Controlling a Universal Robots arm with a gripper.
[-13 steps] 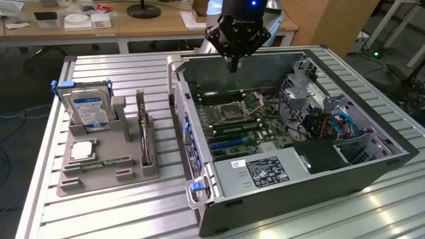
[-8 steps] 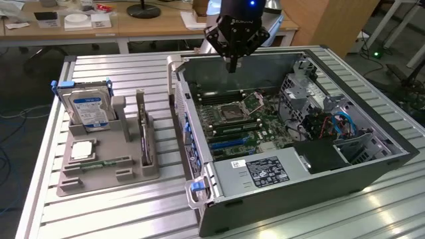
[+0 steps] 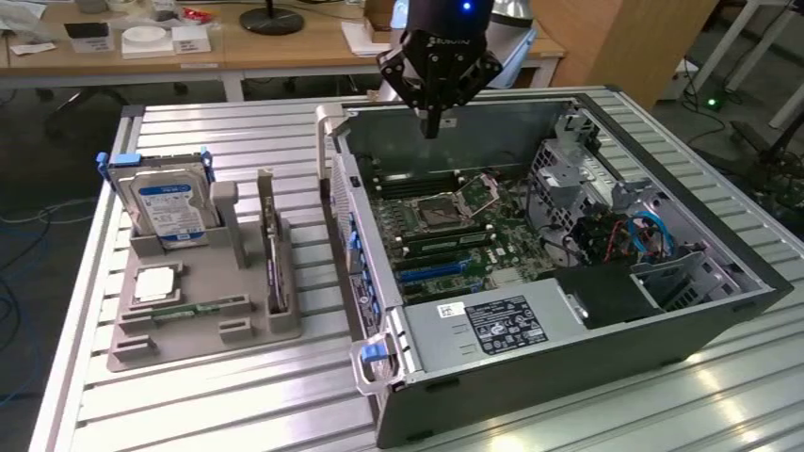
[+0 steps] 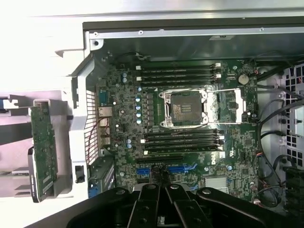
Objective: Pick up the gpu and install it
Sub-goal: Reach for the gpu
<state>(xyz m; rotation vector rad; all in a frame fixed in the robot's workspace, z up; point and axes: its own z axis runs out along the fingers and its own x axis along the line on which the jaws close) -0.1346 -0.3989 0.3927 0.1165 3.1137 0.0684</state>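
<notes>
In the exterior view, the gripper [image 3: 434, 127] hangs above the rear of the open computer case [image 3: 703, 315], its fingers pressed together and holding nothing. The gpu [image 3: 271, 259] stands on edge in a slot of the grey holder [image 3: 188, 334], well apart from the gripper, on the exterior view's left of the case, with the hard drive [image 3: 169, 207] further to that side. We judge the card light and stiff but delicate. A pinch across its thin upper edge looks soundest to us, clear of the components on its faces. The upper edge is free, yet the holder's walls hug the lower part, so we think it needs a straight lift. The case's tall side wall [image 3: 337, 179] stands between the card and the motherboard [image 3: 440, 235].

In the wrist view, the gripper [image 4: 164, 184] shows shut and empty over the motherboard [image 4: 128, 123], near the blue slots [image 4: 183, 168]. The gpu [image 4: 43, 142] stands outside the case wall [image 4: 80, 123], a greenish face showing. Room around the slots looks tight to us, with memory sockets and cables nearby.
</notes>
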